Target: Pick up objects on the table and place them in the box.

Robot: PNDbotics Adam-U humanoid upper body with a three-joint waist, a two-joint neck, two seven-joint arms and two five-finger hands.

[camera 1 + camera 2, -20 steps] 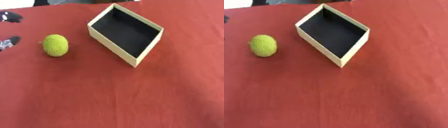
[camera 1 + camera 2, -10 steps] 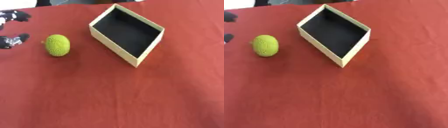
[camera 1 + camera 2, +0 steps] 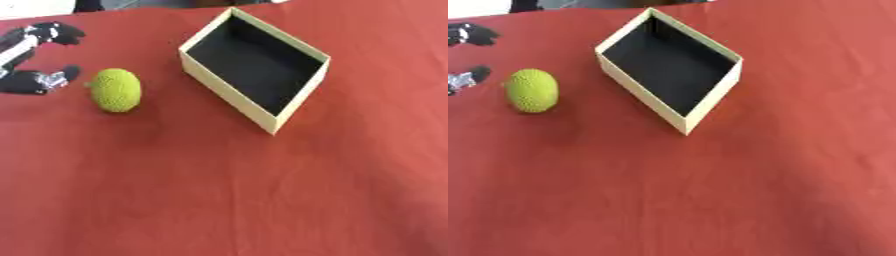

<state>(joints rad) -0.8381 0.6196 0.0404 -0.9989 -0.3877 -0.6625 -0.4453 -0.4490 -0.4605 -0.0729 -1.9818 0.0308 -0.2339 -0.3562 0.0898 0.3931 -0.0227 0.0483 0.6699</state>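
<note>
Closing in from the desk's (image 3: 219, 200) left edge, with the left hand (image 3: 35, 60) now much further into view than a second ago, when only fingertips showed at the frame's border. Spread wide, fingers (image 3: 59, 33) arched above and thumb (image 3: 54, 79) low, holding nothing. Thumb tip just beside the green ball (image 3: 116, 90), not yet touching as far as can be told. Ball sitting on the red cloth near the left edge, apparently unmoved between the earlier frames and now, allowing for a slight camera shift. Box (image 3: 255, 67) open and empty, black inside, set askew toward the far middle of the desk, well to the right of the ball and apart from it. Right hand nowhere in either view.

Reading the change as the reach phase nearly done: hand shaped for a grasp, ball in the gap ahead of it. Still to come, by this judgement: closing round the ball, lifting, carrying rightward over the near wall of the box, releasing. Likely risk: nudging the round ball so it rolls off before the fingers wrap.
</note>
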